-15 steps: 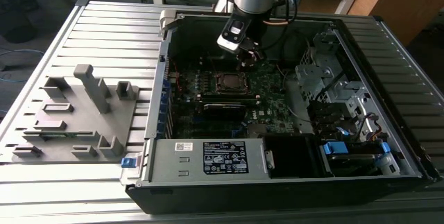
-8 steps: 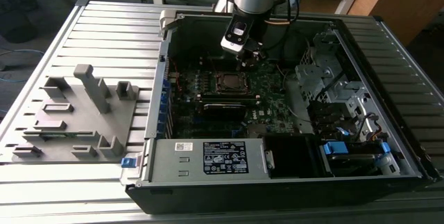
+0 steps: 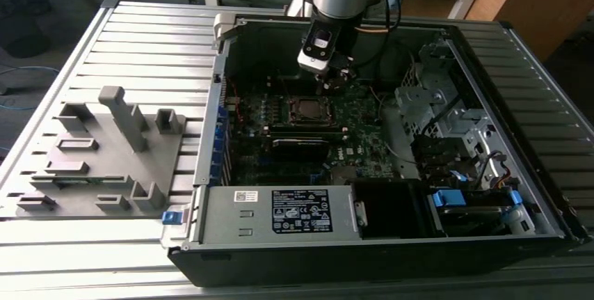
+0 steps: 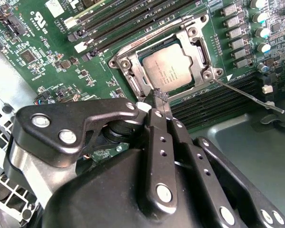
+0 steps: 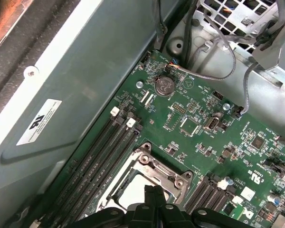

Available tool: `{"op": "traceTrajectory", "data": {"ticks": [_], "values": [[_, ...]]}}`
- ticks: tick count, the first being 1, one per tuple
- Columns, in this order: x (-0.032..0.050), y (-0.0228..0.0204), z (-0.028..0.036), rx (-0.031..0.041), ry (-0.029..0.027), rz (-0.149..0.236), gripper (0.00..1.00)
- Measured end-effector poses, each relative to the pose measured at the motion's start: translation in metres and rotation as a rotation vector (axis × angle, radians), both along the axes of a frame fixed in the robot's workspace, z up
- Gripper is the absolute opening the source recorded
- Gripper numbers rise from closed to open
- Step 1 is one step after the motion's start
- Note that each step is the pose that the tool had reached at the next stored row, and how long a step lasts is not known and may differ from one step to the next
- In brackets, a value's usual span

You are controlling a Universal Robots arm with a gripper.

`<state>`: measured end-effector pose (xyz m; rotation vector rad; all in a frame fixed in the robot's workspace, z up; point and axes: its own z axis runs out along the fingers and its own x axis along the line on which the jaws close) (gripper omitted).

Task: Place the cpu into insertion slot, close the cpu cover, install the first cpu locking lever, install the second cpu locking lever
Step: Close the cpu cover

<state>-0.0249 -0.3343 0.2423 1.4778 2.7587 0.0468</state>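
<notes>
One arm on the rig, working inside an open black desktop PC case [image 3: 371, 265] that lies on a slatted grey metal table [image 3: 139, 35]. A grey moulded plastic fixture tray [image 3: 102, 175] sits on the table toward the exterior view's left of the case.

The black two-finger gripper [image 3: 332, 77] hangs over the green motherboard [image 4: 52, 57], just above the far edge of the square insertion slot [image 3: 291, 105] w/ its silvery frame.

In the second wrist view I see the gripper [image 4: 160, 96] w/ its fingers drawn tight together, no gap btwn them and nothing gripped. The tips sit at the socket's rim, right beside the cpu; can't tell if they touch it.

The cpu [image 4: 170, 71], a flat square chip w/ dull silvery-grey face, is seated in the slot [image 4: 125, 63]. The cpu cover [image 4: 192, 50], a thin silvery metal frame plate w/ large square window, lies flat around the chip.

A thin metal lever rod [image 4: 249, 96] sticks out from one socket corner, angled away over the long black memory slots [image 4: 213, 102], not tucked against the frame.

First wrist view: fingertips [image 5: 154, 189] over the pale cpu face [image 5: 130, 192].
</notes>
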Motion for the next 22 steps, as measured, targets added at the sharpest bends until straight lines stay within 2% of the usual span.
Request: {"op": "traceTrajectory", "data": {"ticks": [22], "values": [[0.0, 0.0, 0.0, 0.0001, 0.0, 0.012, 0.1]]}}
